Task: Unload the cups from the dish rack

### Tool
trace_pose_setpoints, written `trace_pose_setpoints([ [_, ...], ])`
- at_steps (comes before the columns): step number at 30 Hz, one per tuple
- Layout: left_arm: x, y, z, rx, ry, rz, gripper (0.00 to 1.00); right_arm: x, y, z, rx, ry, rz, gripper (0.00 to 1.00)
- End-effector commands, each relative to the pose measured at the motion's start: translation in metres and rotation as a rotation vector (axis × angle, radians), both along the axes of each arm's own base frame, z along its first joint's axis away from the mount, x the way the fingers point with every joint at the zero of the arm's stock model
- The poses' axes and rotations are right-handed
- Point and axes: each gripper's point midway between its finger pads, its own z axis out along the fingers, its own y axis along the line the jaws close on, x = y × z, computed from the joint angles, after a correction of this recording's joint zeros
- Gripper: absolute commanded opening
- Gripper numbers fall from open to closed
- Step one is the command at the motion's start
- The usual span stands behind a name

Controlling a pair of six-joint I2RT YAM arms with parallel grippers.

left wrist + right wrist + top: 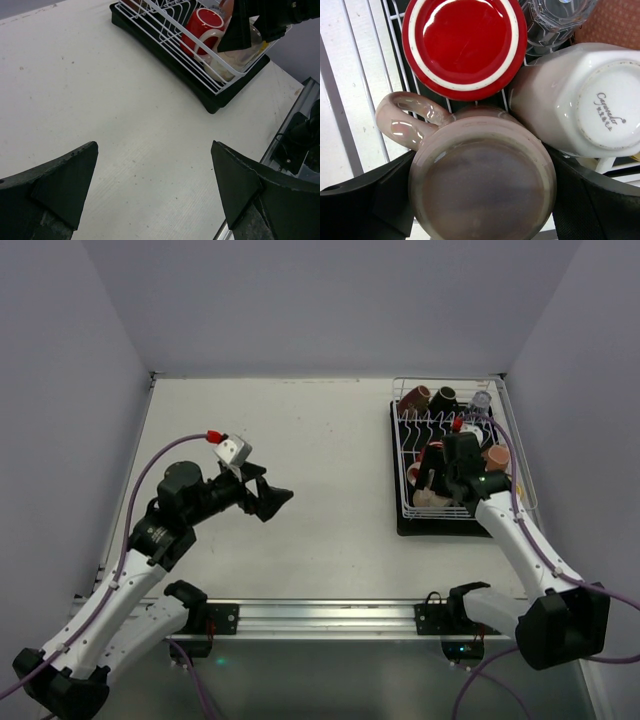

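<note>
The white wire dish rack stands on a black tray at the right. At its near end, upside down, are a pale mug, a red mug, a white mug and a clear glass. My right gripper reaches down into that end. Its fingers lie against both sides of the pale mug, which still rests in the rack. A brown mug, a black mug and a clear glass sit at the far end. My left gripper is open and empty above bare table.
The rack's black tray reaches close to the table's right edge. A metal rail runs along the near edge between the arm bases. Grey walls close in the table at the left, back and right.
</note>
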Motion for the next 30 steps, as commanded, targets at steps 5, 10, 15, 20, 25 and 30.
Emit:
trace_pose_setpoints([
  [5,-0.011,-0.021,0.003,-0.077,0.054,-0.113,1.00,0.003,0.010,0.072,0.114,-0.271,0.023,0.27],
  [10,-0.025,-0.040,0.003,-0.141,0.157,-0.236,1.00,-0.006,0.016,0.112,0.177,-0.412,0.055,0.24],
  [15,-0.037,-0.058,0.027,-0.297,0.208,-0.346,1.00,-0.019,0.023,0.146,0.251,-0.520,0.086,0.22],
  [20,-0.046,-0.079,0.045,-0.415,0.238,-0.428,0.90,-0.043,0.072,0.197,0.546,-0.670,0.282,0.21],
  [25,-0.052,-0.112,0.035,-0.441,0.319,-0.452,0.89,-0.064,0.113,0.226,0.825,-0.764,0.469,0.21],
  [30,-0.049,-0.125,0.046,-0.526,0.305,-0.458,0.86,-0.080,0.135,0.231,1.002,-0.740,0.571,0.21],
])
